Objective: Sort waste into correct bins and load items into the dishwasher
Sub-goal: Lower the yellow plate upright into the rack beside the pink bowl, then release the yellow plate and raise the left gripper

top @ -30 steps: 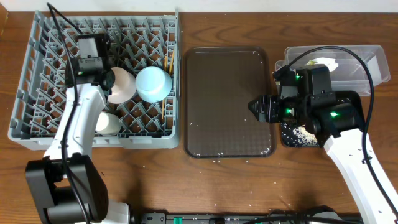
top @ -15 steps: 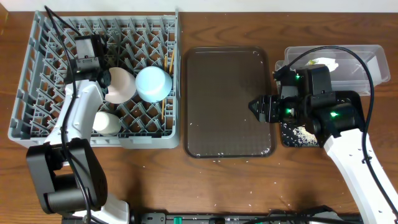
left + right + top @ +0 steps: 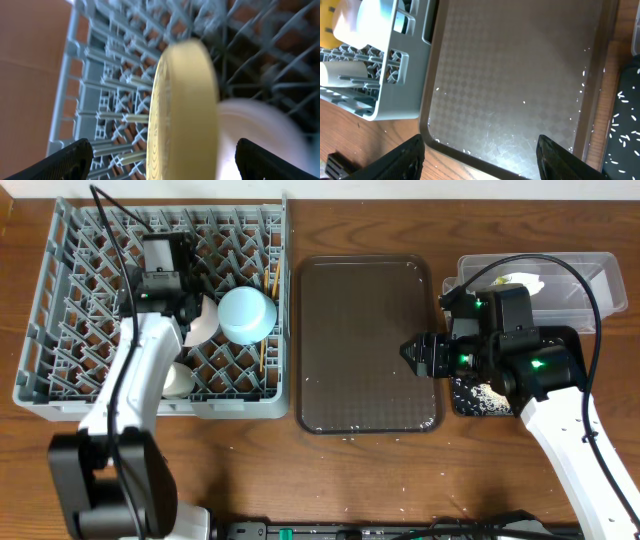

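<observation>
Left tool (image 3: 170,159) hangs over the grey dish rack (image 3: 60,300) in the upper left of the overhead frame, its jaws spread wide. In the left wrist view its two black fingertips (image 3: 75,156) sit at the bottom corners. The yellow plate (image 3: 185,110) stands on edge among the pegs between them, and neither fingertip touches it (the picture is blurred, but the gaps are plain). A pale smear just right of the plate is the cream-white bowl (image 3: 255,130).

From overhead, that bowl lies beside the light blue bowl (image 3: 247,315) near the middle of the rack. The white cup (image 3: 178,378) is lower down, partly under the arm, and the chopsticks (image 3: 266,320) stand near the rack's right wall.

Right tool (image 3: 415,355) hovers at the right edge of the brown serving tray (image 3: 365,340), which lies on the bench (image 3: 450,480) at centre frame. Its jaws stand apart with nothing between them. The right wrist view shows a few whitish specks on that tray.

At the right of the frame, the clear tub (image 3: 590,275) holds a crumpled napkin (image 3: 515,280). Below the tub, mostly hidden by the arm, the black tray (image 3: 468,408) carries scattered rice scraps (image 3: 480,392).
</observation>
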Robot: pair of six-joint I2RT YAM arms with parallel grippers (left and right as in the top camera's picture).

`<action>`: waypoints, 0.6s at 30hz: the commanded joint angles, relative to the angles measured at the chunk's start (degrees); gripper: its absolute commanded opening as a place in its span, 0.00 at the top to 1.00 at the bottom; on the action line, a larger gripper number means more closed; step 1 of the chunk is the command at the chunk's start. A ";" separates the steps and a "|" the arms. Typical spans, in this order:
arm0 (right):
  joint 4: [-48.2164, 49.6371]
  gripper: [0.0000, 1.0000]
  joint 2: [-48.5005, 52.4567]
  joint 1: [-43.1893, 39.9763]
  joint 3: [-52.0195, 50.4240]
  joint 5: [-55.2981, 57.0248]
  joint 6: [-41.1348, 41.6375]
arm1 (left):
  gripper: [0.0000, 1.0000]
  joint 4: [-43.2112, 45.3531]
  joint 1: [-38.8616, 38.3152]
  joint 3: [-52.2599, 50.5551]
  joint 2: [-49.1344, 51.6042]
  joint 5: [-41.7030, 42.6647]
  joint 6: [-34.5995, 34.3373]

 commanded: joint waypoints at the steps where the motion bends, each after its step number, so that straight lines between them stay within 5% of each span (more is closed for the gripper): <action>1: -0.55 0.31 -0.68 -0.46 0.28 0.20 -0.68 | 0.08 -0.50 -0.59 0.20 -3.85 0.68 -1.27; 6: -1.55 0.31 -0.70 -0.46 0.28 0.28 -0.70 | 0.08 -3.76 -1.11 0.22 -7.17 5.95 -4.85; 11: -1.05 0.31 -0.70 -0.46 0.28 3.04 -0.70 | 0.22 -9.01 -5.53 0.22 -14.53 14.05 -9.86; 18: -0.44 0.28 -3.45 -0.48 1.55 9.73 -1.77 | 0.13 -20.48 -14.53 0.66 -29.77 22.73 -22.34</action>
